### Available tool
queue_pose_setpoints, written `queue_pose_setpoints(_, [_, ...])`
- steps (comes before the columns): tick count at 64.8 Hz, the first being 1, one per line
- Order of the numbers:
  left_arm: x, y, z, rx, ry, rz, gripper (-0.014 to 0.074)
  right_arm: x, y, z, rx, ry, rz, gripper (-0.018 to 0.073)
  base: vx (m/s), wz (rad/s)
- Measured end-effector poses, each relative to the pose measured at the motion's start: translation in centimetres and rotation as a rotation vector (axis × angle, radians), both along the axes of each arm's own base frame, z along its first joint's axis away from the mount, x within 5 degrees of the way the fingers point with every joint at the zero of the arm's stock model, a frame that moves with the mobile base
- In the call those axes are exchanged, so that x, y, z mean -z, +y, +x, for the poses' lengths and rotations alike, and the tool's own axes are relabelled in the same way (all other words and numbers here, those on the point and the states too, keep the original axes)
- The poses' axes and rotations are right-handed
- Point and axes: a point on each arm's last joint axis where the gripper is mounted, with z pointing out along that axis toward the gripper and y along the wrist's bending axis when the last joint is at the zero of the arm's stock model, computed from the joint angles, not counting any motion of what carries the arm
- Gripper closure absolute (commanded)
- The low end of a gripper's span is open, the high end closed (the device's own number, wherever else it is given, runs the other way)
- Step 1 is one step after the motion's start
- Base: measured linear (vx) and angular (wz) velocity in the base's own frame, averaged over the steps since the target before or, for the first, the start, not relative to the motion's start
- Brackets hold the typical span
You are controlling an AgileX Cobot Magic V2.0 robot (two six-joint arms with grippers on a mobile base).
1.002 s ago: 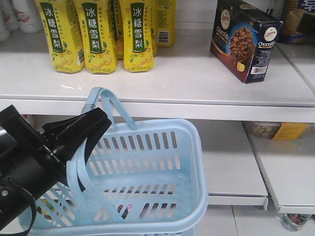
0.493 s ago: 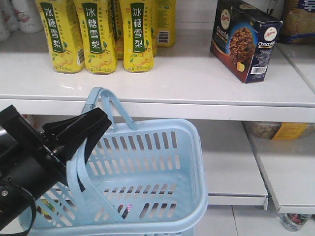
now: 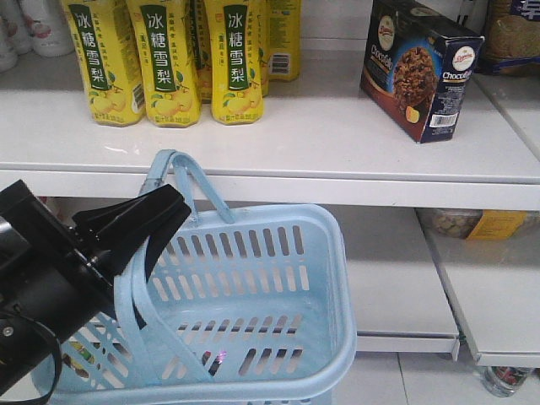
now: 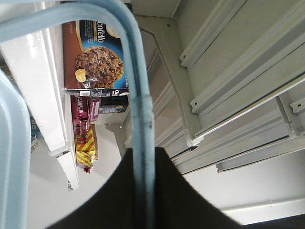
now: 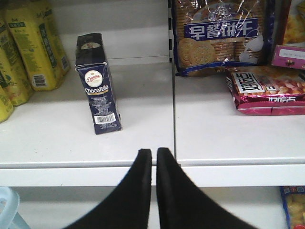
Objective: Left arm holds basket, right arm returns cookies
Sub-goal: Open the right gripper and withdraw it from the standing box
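Black wedge-shaped left gripper (image 3: 164,215) clamps the light blue plastic basket's hoop handle (image 3: 173,181); black right gripper (image 5: 154,157) closed, empty

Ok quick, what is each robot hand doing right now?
Left end effector: shut on the basket handle.
Right end effector: shut, holding nothing.

You see yellow bottles (image 5: 28,52) standing on the white shelf (image 5: 86,138), up and far left of the jaws. A blue biscuit bag (image 5: 221,36) stands above-right of them, with a red snack pack (image 5: 269,93) lying flat just beside it, further right.
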Motion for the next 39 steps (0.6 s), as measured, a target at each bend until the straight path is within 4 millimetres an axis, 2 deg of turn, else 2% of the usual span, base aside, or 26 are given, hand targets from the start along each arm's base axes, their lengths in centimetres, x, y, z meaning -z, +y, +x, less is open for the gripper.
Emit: queue_pose_setpoints(39, [0.0, 0.0, 0.0, 0.0, 0.0, 0.0, 0.0596, 0.13, -0.11, -0.14, 0.006, 0.014, -0.002, 0.0562, 0.0, 0.0])
